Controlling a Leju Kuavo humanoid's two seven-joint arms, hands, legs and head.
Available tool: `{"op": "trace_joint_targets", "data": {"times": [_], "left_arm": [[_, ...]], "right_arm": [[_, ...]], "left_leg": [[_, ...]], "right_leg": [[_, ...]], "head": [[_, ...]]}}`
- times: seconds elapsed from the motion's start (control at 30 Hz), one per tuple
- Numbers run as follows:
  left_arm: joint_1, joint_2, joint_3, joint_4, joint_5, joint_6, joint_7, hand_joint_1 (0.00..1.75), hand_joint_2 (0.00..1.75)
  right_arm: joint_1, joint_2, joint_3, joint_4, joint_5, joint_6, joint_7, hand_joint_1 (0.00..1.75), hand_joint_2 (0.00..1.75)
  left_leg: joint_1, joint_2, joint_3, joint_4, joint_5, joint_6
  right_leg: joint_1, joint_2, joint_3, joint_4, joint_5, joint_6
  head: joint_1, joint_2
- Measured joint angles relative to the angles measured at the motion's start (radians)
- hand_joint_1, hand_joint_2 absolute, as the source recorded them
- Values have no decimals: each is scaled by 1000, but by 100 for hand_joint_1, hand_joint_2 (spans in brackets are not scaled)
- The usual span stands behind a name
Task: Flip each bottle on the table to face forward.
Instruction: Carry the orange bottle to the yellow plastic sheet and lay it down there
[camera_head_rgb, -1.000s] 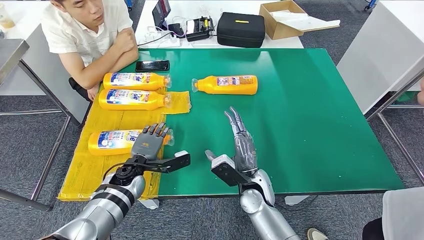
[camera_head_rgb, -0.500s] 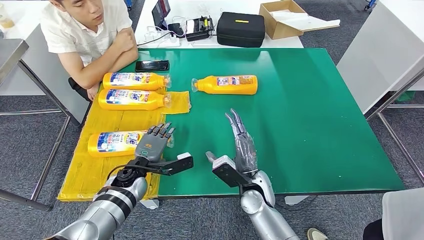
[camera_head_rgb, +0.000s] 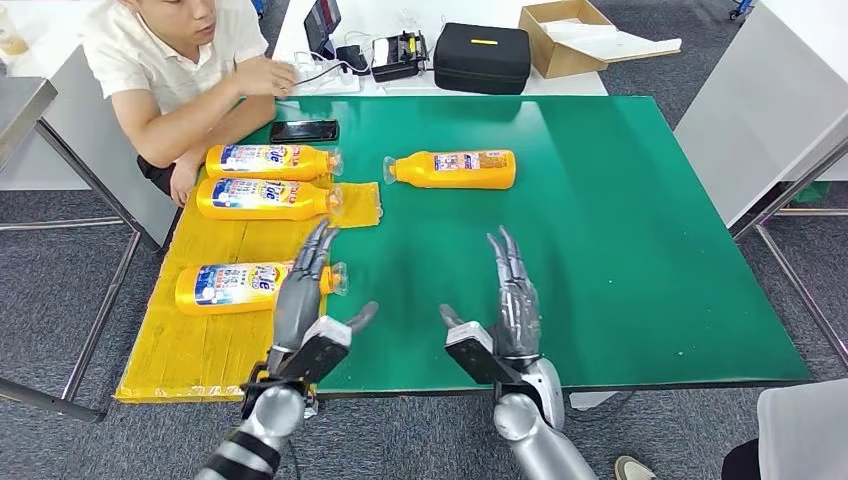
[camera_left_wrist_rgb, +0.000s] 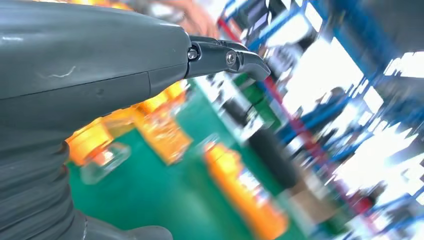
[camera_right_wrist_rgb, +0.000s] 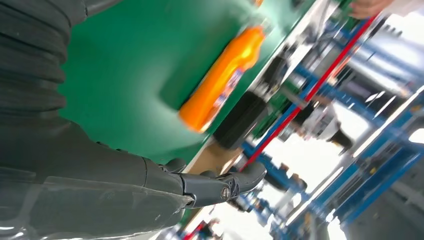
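Head view first: I have both hands raised over the near edge of the green worktop (camera_head_rgb: 600, 250), holding nothing. My left hand (camera_head_rgb: 303, 300) has its fingers stretched flat and apart, raised well above the cap end of the nearest orange bottle (camera_head_rgb: 245, 286), which lies on its side on the yellow sheet (camera_head_rgb: 190, 340). My right hand (camera_head_rgb: 515, 300) is likewise spread and empty, well apart from any bottle. Two more orange bottles (camera_head_rgb: 268, 161) (camera_head_rgb: 265, 199) lie side by side farther along the sheet, near a person's forearm (camera_head_rgb: 165, 130), and a lone fourth bottle (camera_head_rgb: 452, 169) lies on bare green. All four show labels upward, laid flat, I judge, so a hand can roll them.

Left wrist view: blurred, but my left hand's thumb (camera_left_wrist_rgb: 227, 57) sticks out free with nothing against it; orange bottle shapes smear across the green beyond.

Right wrist view: my right hand's thumb (camera_right_wrist_rgb: 220, 187) is also clear of anything, and the lone bottle (camera_right_wrist_rgb: 220, 80) lies far off, so that reach looks long.
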Motion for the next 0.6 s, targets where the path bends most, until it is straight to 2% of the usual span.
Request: {"op": "trace_joint_targets", "data": {"times": [0.1, 0.2, 0.43, 0.47, 0.6], "left_arm": [[51, 0, -8, -101, 59, 52, -24, 0, 175], [81, 0, -11, -154, 110, 63, -35, 0, 175], [98, 0, -14, -178, 128, 63, -40, 0, 175], [104, 0, -15, -184, 136, 58, -40, 0, 175], [143, -1, -32, -212, 223, -28, -32, 0, 175]], "right_arm": [[11, -9, -32, -2, 35, -59, 10, 0, 175], [15, -17, -57, -2, 98, -87, 35, 0, 175], [19, -25, -70, -1, 139, -92, 53, 0, 175], [19, -33, -75, 2, 171, -93, 76, 0, 175], [9, -148, -137, 72, 425, -101, 238, 0, 175]], "left_leg": [[0, 0, 0, 0, 0, 0], [0, 0, 1, 0, 0, 0], [0, 0, 1, 0, 1, 0], [0, 0, 1, 0, 1, 0], [-1, -3, 0, 0, 0, 0]], "right_leg": [[0, 0, 0, 0, 0, 0], [0, 0, 0, 0, 0, 0], [0, 0, 1, 0, 0, 0], [0, 0, 1, 0, 0, 0], [-2, -1, 1, 0, 0, 1]], "head": [[0, 0], [0, 0], [0, 0], [0, 0], [0, 0]]}}
